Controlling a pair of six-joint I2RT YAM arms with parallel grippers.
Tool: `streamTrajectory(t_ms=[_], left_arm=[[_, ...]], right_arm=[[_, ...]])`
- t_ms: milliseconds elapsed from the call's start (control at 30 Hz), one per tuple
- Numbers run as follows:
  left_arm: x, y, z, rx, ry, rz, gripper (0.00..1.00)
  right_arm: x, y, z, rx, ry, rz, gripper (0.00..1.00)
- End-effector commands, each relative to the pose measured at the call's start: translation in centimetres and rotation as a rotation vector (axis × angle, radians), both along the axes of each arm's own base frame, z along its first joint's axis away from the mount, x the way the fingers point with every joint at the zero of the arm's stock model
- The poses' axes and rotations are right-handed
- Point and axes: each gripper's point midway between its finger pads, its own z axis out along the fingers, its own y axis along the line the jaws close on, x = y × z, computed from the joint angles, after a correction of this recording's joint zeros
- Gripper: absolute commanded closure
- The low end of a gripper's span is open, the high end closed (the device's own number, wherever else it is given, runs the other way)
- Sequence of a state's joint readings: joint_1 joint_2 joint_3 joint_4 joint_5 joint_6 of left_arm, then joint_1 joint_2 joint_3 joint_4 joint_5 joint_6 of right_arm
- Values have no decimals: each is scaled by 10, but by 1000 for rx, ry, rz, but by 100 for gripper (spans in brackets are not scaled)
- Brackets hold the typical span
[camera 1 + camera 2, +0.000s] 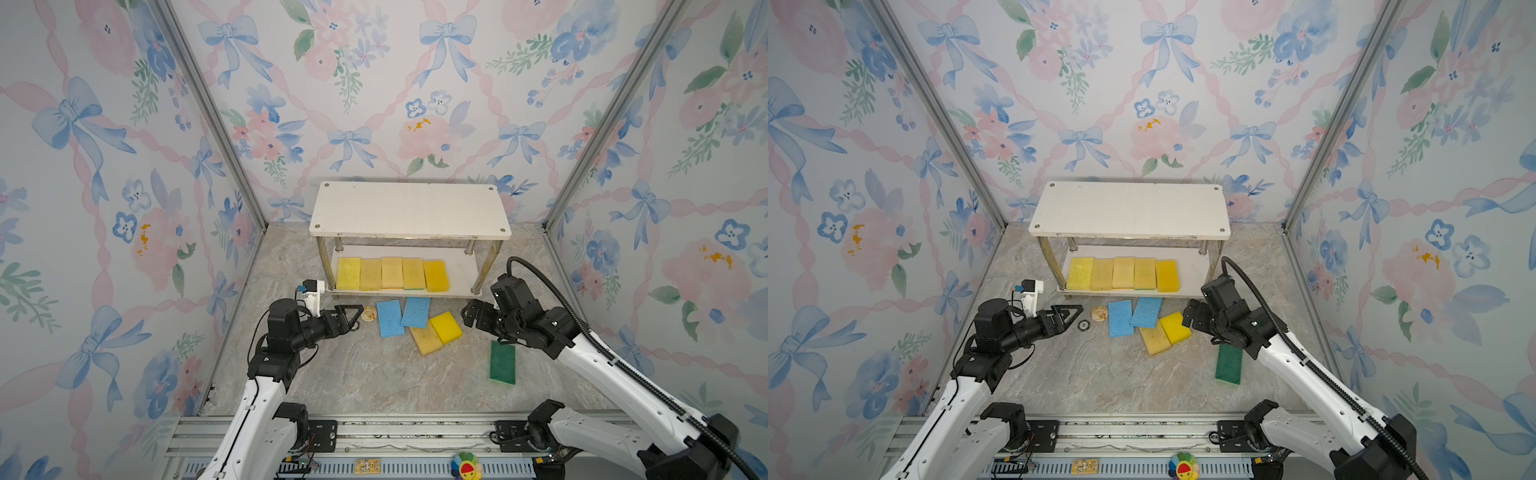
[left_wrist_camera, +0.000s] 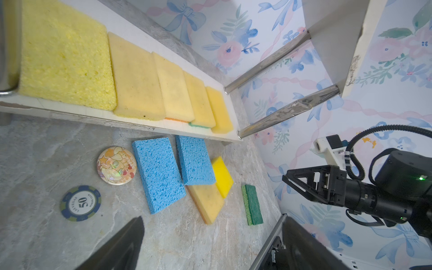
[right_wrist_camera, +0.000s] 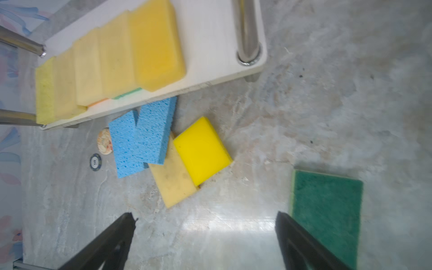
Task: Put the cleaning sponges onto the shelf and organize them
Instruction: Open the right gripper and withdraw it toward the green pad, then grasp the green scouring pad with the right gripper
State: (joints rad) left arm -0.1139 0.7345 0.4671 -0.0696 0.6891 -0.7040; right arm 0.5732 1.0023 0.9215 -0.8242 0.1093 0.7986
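- The left tool (image 1: 352,318) and right tool (image 1: 471,316) are both released, jaws wide, empty.
- Five yellow sponges (image 1: 392,273) line the shelf's (image 1: 409,210) lower board, mid-frame.
- On the desk (image 1: 374,374) just below: two blue sponges (image 1: 390,318), two yellow, one green sponge (image 1: 502,362).
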Motion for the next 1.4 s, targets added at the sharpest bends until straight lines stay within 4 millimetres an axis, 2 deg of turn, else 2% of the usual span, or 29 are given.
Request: streamTrajectory(t_ms=[0, 100, 133, 300, 500, 833, 1167, 1367], left_arm=[[-2, -18, 10, -5, -3, -38, 5], [-5, -38, 5, 36, 5, -70, 4], [-7, -44, 4, 41, 9, -84, 4], [-14, -58, -7, 53, 31, -119, 3], [-18, -56, -2, 41, 8, -116, 2], [-17, -56, -6, 47, 14, -111, 2], [-21, -54, -6, 36, 14, -107, 2], [-21, -54, -8, 35, 21, -104, 2]], right_arm=[[-56, -55, -35, -150, 207, -107, 3], [-73, -83, -52, -212, 285, -193, 3], [-75, -86, -57, -217, 297, -201, 3], [-70, -79, -87, -163, 339, -185, 3], [-62, -75, -115, -127, 396, -163, 3], [-48, -63, -140, -98, 429, -100, 3], [-48, -71, -152, -137, 457, -101, 0], [-49, -70, -160, -132, 477, -98, 7]])
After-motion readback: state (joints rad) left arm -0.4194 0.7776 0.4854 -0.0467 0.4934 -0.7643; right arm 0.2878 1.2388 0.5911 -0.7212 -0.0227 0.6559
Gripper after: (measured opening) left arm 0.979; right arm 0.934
